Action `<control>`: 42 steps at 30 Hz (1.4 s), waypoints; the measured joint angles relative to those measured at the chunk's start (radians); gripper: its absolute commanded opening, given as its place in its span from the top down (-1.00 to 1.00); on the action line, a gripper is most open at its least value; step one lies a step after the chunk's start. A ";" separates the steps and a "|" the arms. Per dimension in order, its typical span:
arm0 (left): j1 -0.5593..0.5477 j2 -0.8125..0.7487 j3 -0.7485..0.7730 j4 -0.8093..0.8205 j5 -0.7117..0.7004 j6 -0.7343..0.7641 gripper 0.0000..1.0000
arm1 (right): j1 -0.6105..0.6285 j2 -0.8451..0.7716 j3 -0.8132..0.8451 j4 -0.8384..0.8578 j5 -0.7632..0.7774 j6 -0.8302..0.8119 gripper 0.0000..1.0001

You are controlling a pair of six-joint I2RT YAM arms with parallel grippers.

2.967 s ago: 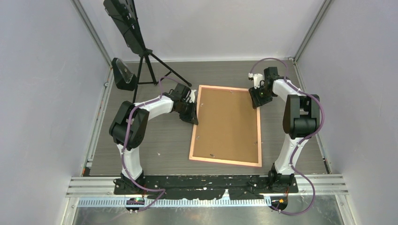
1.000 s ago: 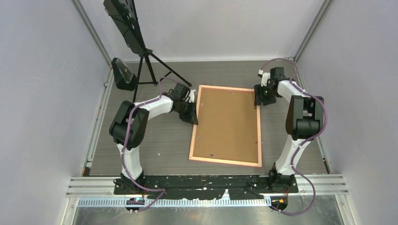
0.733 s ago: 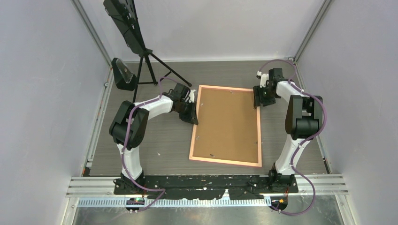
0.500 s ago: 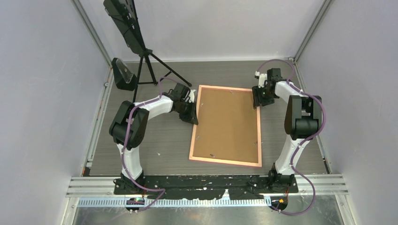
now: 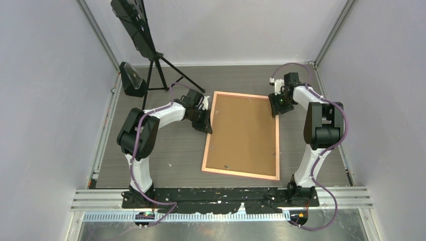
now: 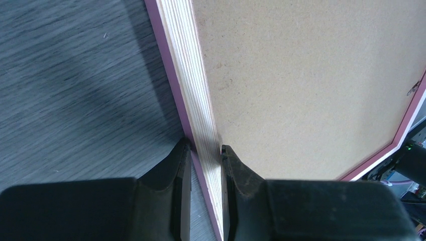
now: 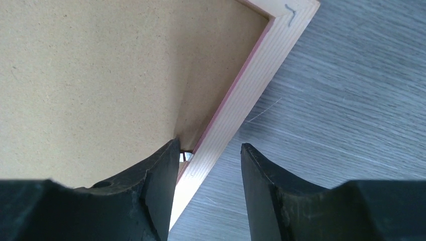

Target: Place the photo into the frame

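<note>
Top external: frame (image 5: 241, 174) is laid flat on its face, long axis near-to-far.
Left gripper (image 6: 203, 150): clamped on the left rail.
Right gripper (image 7: 210, 148): jaws parted astride the right rail, at the far corner.
Photo: not seen; backing board (image 5: 243, 133) is seated in the frame.

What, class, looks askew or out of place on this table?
The frame lies back-up and skewed, its rails not parallel to the table edges. The left pincer clamps its left rail; the open right pincer straddles the right rail.
</note>
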 measured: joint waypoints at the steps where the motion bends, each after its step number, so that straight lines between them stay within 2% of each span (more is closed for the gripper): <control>1: 0.000 0.000 0.000 0.000 0.000 -0.001 1.00 | 0.000 0.002 0.004 -0.010 0.003 -0.010 -0.06; 22: 0.008 0.000 0.000 -0.001 0.003 -0.006 1.00 | -0.007 0.052 0.082 -0.114 -0.074 -0.197 -0.08; 30: 0.008 0.000 0.000 -0.001 0.003 -0.006 1.00 | -0.008 0.052 0.083 -0.112 -0.074 -0.237 -0.25; 35: 0.008 0.000 0.000 -0.001 0.003 -0.006 1.00 | -0.028 0.053 0.084 -0.121 -0.103 -0.189 -0.33; 42: 0.008 0.000 0.000 -0.001 0.003 -0.006 1.00 | -0.067 0.052 0.081 -0.100 -0.171 0.003 -0.36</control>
